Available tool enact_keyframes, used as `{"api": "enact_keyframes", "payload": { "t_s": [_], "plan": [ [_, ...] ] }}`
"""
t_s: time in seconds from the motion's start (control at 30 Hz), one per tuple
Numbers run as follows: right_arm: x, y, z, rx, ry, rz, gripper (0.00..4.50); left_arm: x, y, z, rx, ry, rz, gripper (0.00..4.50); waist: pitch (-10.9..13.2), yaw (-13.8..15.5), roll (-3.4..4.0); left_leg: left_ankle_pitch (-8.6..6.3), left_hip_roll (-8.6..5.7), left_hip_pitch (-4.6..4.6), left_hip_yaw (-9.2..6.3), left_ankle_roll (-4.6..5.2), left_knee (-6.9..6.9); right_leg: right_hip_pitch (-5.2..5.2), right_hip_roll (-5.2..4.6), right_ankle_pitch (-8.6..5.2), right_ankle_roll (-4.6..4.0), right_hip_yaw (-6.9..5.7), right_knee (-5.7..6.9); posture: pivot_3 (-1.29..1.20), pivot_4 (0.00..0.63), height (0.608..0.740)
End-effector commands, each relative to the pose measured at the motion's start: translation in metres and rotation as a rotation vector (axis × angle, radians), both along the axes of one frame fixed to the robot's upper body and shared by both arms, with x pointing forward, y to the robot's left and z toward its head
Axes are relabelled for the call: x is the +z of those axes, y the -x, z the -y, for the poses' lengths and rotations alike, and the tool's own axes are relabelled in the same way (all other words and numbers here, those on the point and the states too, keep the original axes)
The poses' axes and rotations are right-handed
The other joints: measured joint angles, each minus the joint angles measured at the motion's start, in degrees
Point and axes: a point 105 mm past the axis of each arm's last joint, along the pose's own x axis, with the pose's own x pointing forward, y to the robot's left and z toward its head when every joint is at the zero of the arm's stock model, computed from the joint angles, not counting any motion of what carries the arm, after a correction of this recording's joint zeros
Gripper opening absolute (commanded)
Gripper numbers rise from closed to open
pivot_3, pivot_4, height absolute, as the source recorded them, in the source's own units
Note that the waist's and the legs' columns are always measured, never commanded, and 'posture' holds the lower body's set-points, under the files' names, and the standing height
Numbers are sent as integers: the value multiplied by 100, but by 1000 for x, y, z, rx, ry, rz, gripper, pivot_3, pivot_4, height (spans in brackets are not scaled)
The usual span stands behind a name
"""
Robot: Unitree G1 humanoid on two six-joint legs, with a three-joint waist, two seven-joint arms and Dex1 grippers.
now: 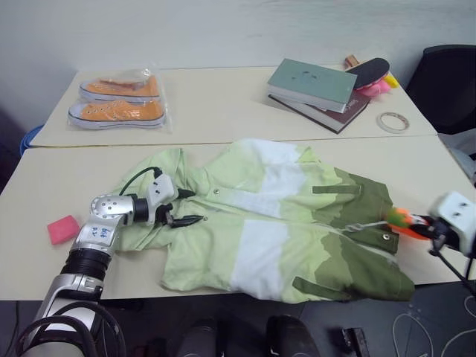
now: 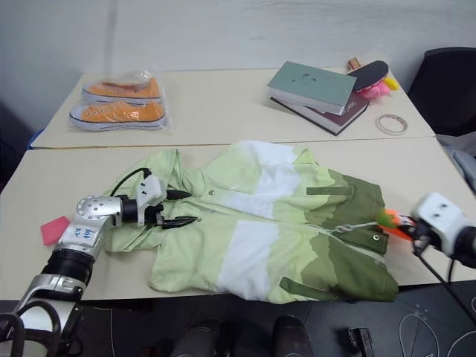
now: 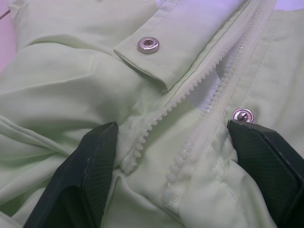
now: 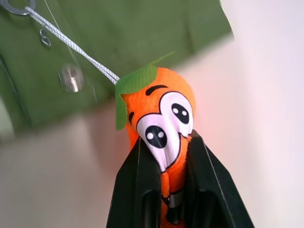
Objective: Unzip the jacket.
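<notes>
The jacket [image 1: 275, 216] lies spread flat on the near table, with light green, white and olive blocks. My left gripper [image 1: 195, 207] is open at its collar end. In the left wrist view its fingers [image 3: 90, 175] rest on the fabric on either side of the parted zipper teeth [image 3: 199, 109], near a metal snap [image 3: 148, 45]. My right gripper [image 1: 425, 223] is at the table's right edge, past the olive hem, shut on an orange carrot toy [image 4: 156, 109]. A white cord [image 4: 71, 45] runs from the toy back to the jacket.
A bag of orange sneakers [image 1: 119, 100] lies at the far left. Stacked books [image 1: 316, 89], a black table-tennis paddle and a tape roll [image 1: 392, 121] sit at the far right. A pink sponge [image 1: 63, 229] is near my left arm, and a black chair [image 1: 446, 82] stands at the right.
</notes>
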Motion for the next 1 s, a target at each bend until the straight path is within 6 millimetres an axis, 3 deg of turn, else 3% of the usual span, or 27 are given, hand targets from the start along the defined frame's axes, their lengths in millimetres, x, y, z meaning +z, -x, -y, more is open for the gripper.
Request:
{"api": "enact_keyframes", "payload": {
  "t_s": [0.03,0.3,0.5,0.67,0.73,0.8,0.87,0.93,1.0],
  "plan": [
    [33,17,35,-115,50,95,160,-40,7,-36,125,-135,-134,3841,-3,-4,4,-1,0,1,0,-1,-2,0,0,0,0,9,-2,0,150,740],
    [59,17,58,-218,76,244,160,-37,1,-38,162,-119,-98,3841,-27,-70,36,-16,5,20,8,-28,-24,3,4,0,-1,29,-4,0,150,740],
    [49,6,39,-164,-57,229,160,-30,0,-27,126,-70,-82,3841,-29,-48,39,-6,5,20,10,-11,-25,2,3,0,-1,31,-5,0,150,740],
    [44,13,7,-27,-155,217,1891,-2,6,-16,92,89,-84,4500,-26,-14,35,-6,7,13,8,-11,-37,-8,6,-1,-1,28,-14,0,150,740],
    [56,16,-1,9,-191,290,2528,12,14,-14,58,117,-58,4500,-18,-12,21,-5,7,-2,7,-10,-42,-18,9,-1,-2,25,-16,0,150,740],
    [83,12,-17,84,-269,431,3202,25,24,-15,19,98,-18,4500,-12,-16,16,-6,3,-12,9,-3,-39,-19,9,-1,-1,25,-16,0,150,740],
    [105,5,-45,214,-314,500,3906,39,34,-17,-12,61,15,4500,19,-43,6,-11,-1,-17,10,6,-29,-19,8,0,-1,27,-19,0,150,740],
    [110,-2,-76,355,-327,477,4484,55,40,-19,-5,89,51,4500,28,-53,-4,-11,3,-41,2,8,-12,-28,9,1,1,22,-22,0,150,740],
    [108,-8,-106,467,-374,459,4484,63,49,-22,-17,103,77,4500,32,-23,-12,-12,12,-62,-18,5,10,-34,9,1,1,6,-22,0,150,740]
  ]
}}
